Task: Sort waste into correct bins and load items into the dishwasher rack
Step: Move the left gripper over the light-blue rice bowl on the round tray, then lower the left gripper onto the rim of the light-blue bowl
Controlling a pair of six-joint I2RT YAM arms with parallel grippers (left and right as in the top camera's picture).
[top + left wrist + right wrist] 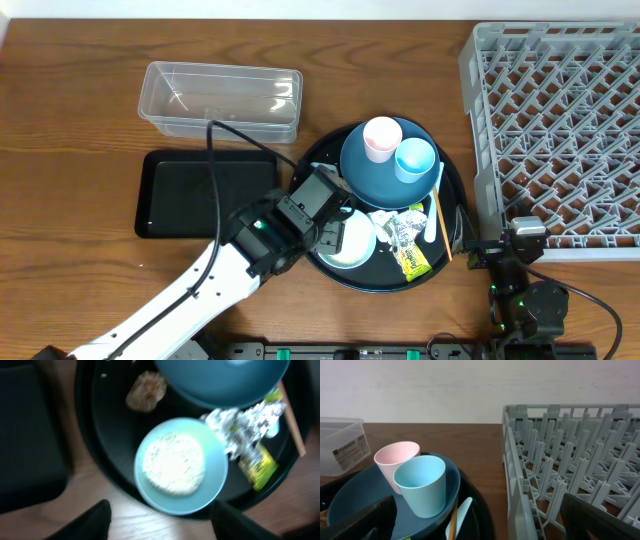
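Left end effector (160, 508) — partly open — over bowl (216, 472).

The brown wooden desk (70, 120) carries a clear plastic tub (160, 110) at the back left and a shallow black rectangular tray (175, 195) just beside it. A round black tray (380, 280) sits mid-desk, and a grey dishwasher rack (560, 130) stands on the right.

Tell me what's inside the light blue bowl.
The light blue bowl holds a round mound of white rice. Whatever lies beneath the rice, including the bowl's floor, is covered.
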